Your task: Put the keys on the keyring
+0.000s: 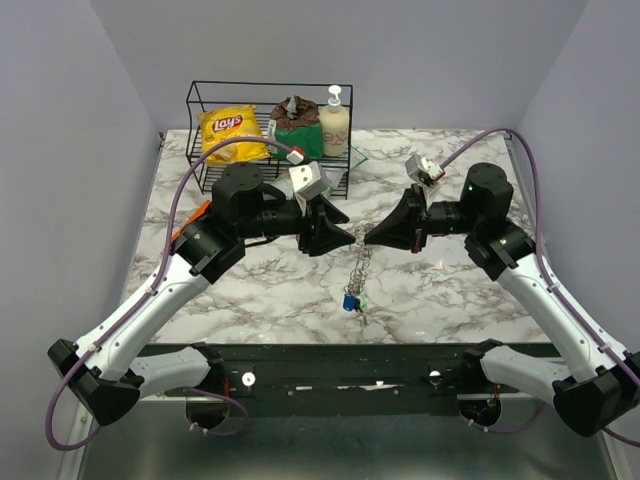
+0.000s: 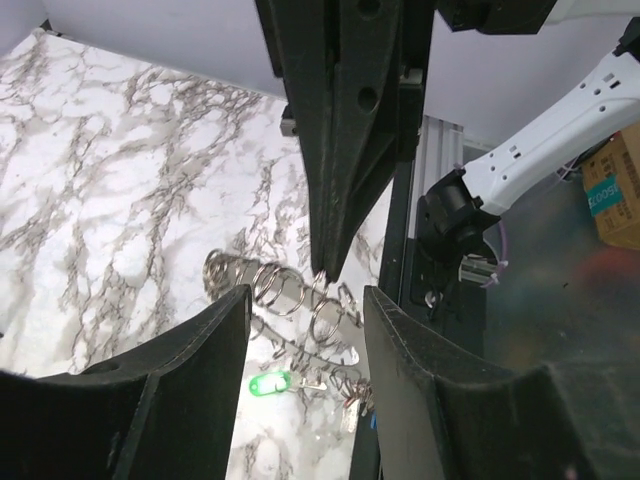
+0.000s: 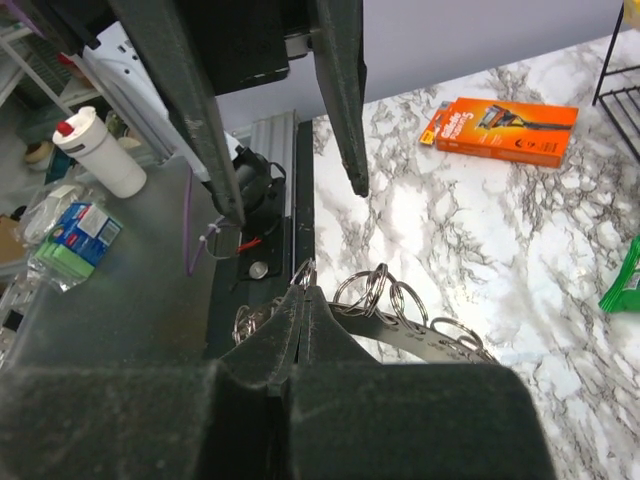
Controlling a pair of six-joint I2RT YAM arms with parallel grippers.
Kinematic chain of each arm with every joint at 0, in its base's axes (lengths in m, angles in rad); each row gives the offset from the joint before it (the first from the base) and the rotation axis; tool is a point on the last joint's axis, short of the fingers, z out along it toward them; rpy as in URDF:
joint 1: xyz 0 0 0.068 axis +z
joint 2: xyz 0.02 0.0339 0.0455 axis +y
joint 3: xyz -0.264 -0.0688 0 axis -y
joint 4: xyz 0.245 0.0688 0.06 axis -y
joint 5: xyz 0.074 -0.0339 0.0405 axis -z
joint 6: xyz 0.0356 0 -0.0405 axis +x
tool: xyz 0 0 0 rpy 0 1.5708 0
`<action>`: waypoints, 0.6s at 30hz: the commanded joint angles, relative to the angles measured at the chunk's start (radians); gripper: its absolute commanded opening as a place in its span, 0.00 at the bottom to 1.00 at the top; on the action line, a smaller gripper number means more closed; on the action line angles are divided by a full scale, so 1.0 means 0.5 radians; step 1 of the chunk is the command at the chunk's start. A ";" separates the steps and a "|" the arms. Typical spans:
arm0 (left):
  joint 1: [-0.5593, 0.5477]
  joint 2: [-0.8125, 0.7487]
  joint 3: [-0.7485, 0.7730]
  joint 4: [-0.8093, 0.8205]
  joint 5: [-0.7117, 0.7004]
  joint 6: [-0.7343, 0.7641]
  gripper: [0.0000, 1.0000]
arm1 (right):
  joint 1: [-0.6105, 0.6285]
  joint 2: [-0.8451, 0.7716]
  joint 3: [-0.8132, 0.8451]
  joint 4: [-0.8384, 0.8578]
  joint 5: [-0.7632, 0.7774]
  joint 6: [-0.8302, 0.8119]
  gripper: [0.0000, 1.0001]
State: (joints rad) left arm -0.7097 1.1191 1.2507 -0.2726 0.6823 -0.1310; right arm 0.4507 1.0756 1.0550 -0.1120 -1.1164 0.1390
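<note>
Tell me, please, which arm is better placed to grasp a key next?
Likely the left: the left gripper is open beside the keyring, while the right gripper is shut on it, holding it.

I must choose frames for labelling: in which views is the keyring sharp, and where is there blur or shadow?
Top external: even light, keyring small but sharp. Left wrist: keyring sharp, area beyond the table blurred. Right wrist: right hand near, dark, soft; keyring clear.
</note>
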 commanded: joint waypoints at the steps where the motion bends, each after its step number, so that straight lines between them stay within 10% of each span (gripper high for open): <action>1: 0.045 -0.078 0.067 -0.105 0.077 0.115 0.57 | 0.007 -0.120 -0.011 0.272 -0.074 0.108 0.01; 18: 0.113 -0.048 0.014 0.254 0.593 -0.060 0.46 | 0.007 -0.169 -0.042 0.574 -0.172 0.342 0.01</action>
State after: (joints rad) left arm -0.6636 1.0874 1.2526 -0.2169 0.8658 -0.1226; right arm 0.4507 1.0012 1.0393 0.1188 -1.1706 0.2878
